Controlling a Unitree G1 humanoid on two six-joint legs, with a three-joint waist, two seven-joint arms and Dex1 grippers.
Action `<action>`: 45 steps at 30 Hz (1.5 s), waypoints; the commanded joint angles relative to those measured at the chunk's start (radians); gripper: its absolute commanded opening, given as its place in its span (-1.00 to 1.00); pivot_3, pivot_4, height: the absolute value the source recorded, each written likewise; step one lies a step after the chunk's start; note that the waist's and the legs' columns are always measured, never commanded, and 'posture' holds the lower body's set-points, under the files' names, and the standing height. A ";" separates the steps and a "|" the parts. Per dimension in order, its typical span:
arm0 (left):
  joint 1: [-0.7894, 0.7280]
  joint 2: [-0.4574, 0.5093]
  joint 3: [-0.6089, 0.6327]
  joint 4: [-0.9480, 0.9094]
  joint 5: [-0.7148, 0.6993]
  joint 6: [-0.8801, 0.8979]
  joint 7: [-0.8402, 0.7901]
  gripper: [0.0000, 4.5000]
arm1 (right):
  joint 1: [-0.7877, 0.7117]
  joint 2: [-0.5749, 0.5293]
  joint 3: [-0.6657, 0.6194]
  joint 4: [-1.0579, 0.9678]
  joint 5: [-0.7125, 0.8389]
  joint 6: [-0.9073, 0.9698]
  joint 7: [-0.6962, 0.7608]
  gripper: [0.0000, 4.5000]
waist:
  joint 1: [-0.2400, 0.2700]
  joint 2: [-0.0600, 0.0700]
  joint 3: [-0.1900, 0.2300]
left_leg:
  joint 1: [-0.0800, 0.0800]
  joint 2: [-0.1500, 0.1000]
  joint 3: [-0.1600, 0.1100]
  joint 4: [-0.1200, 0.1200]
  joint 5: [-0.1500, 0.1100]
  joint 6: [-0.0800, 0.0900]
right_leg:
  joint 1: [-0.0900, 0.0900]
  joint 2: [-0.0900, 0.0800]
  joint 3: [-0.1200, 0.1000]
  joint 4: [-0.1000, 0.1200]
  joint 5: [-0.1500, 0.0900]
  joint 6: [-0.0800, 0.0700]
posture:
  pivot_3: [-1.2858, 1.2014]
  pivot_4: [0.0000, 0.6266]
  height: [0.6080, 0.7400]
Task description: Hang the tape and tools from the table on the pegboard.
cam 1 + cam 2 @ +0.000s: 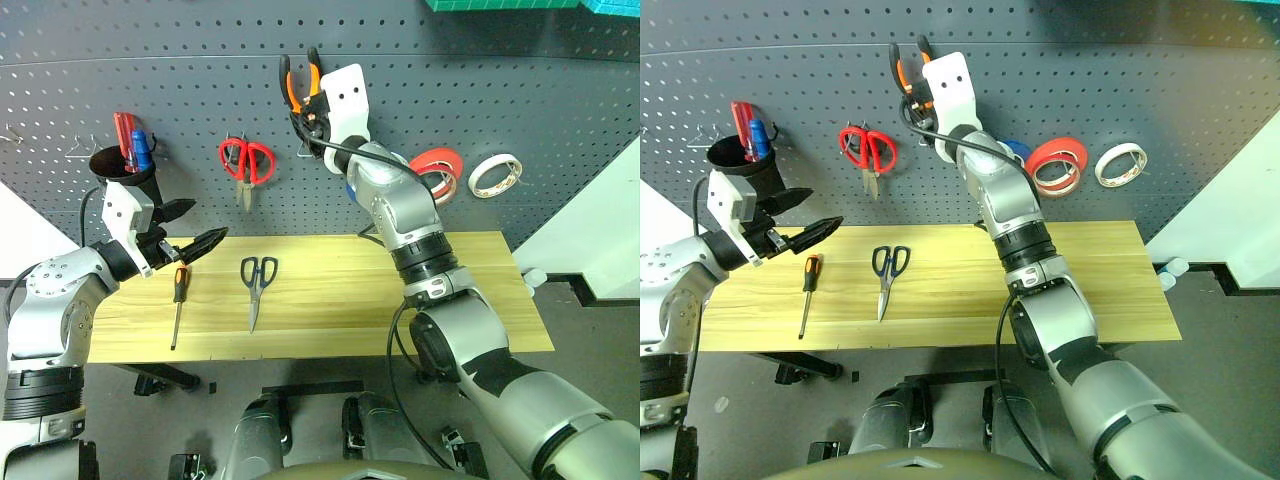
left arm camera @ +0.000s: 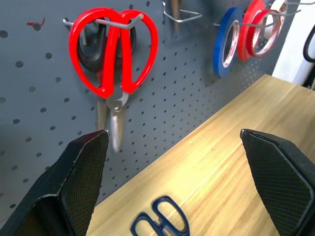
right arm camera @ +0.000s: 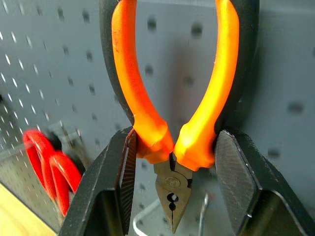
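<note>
My right gripper (image 1: 308,112) is raised against the pegboard (image 1: 200,90), shut on the pliers (image 3: 173,123) just above their joint. The orange-and-black handles point up and the nose points down at a wire hook (image 3: 147,216). The white tape (image 1: 495,175) hangs on the pegboard at the right. On the table (image 1: 350,290) lie the black-handled scissors (image 1: 257,285) and, to their left, the screwdriver (image 1: 178,300). Above the table's left end my left gripper (image 1: 190,228) hangs open and empty, with its fingers (image 2: 78,182) pointing toward the board.
Red-handled scissors (image 1: 245,160) hang on the board left of the pliers. A red-orange roll (image 1: 437,170) and a blue roll (image 2: 226,42) hang to the right. A black cup (image 1: 125,165) holding red and blue tools is mounted at the far left.
</note>
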 commanded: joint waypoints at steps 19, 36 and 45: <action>-0.009 0.006 0.012 -0.001 0.002 -0.027 -0.018 1.00 | -0.027 -0.054 -0.086 -0.209 0.074 0.097 0.003 1.00 | -0.001 0.001 0.000 | -0.008 0.000 -0.001 -0.011 0.000 0.000 | -0.004 0.000 -0.003 -0.022 0.018 -0.003 | 0.02 -0.54 0.84; 0.099 -0.050 0.035 -0.145 -0.022 0.071 0.145 1.00 | 0.054 -0.377 -0.188 -0.528 0.502 0.547 0.453 1.00 | 0.006 0.001 0.001 | -0.015 0.002 0.002 -0.011 0.009 0.006 | -0.009 0.003 -0.003 -0.024 0.020 0.006 | 0.04 -0.56 0.84; 0.155 -0.112 -0.024 -0.245 0.028 0.194 0.333 1.00 | 0.306 -0.626 -0.028 -0.714 0.583 0.540 0.875 1.00 | 0.022 0.002 0.001 | -0.014 0.002 0.003 -0.010 0.008 0.007 | -0.008 0.003 -0.004 -0.024 0.017 0.011 | 0.04 -0.54 0.84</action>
